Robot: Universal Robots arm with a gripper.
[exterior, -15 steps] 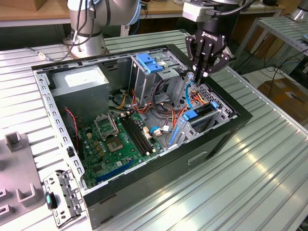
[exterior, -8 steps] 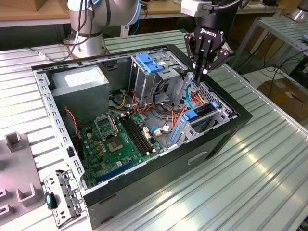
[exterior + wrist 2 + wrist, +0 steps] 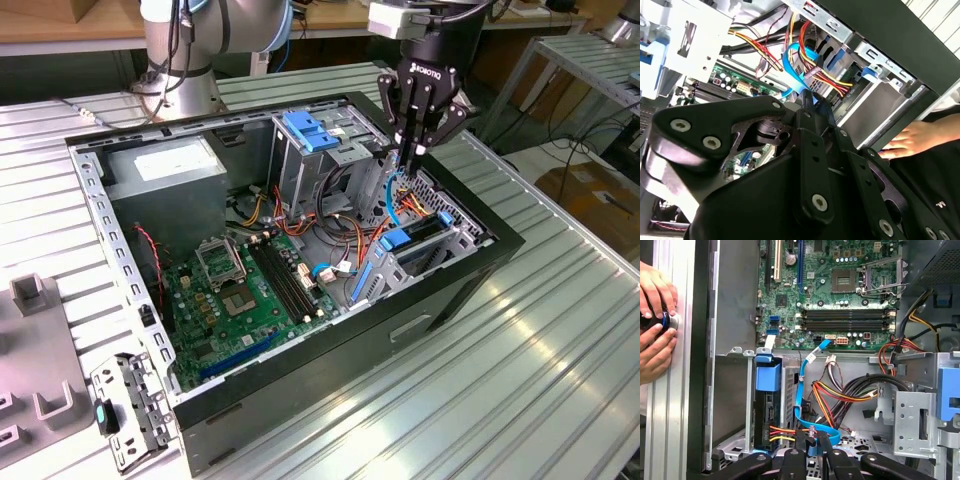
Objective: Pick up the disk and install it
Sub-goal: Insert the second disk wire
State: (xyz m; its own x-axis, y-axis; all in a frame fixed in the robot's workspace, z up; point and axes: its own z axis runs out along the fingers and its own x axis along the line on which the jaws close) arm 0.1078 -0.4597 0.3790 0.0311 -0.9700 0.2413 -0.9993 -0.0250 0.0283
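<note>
The disk (image 3: 765, 410) sits on edge inside the drive bay at the case's front corner. Its blue carrier edge (image 3: 768, 376) faces up, and it shows in the exterior view as a blue tab (image 3: 396, 238) in the bay. Red and yellow power wires (image 3: 782, 432) run to it. My gripper (image 3: 408, 165) hangs just above the bay, beside the disk. Its fingers (image 3: 801, 442) are partly open around the end of a blue flat data cable (image 3: 800, 390). The same cable end (image 3: 807, 95) shows at the fingertips in the second wrist view.
The open computer case (image 3: 480, 265) lies on a ribbed aluminium table. Inside are the motherboard (image 3: 245, 290), a grey box with a white sticker (image 3: 165, 165) and a drive cage with a blue latch (image 3: 310, 130). A person's hands (image 3: 655, 315) rest beside the case wall.
</note>
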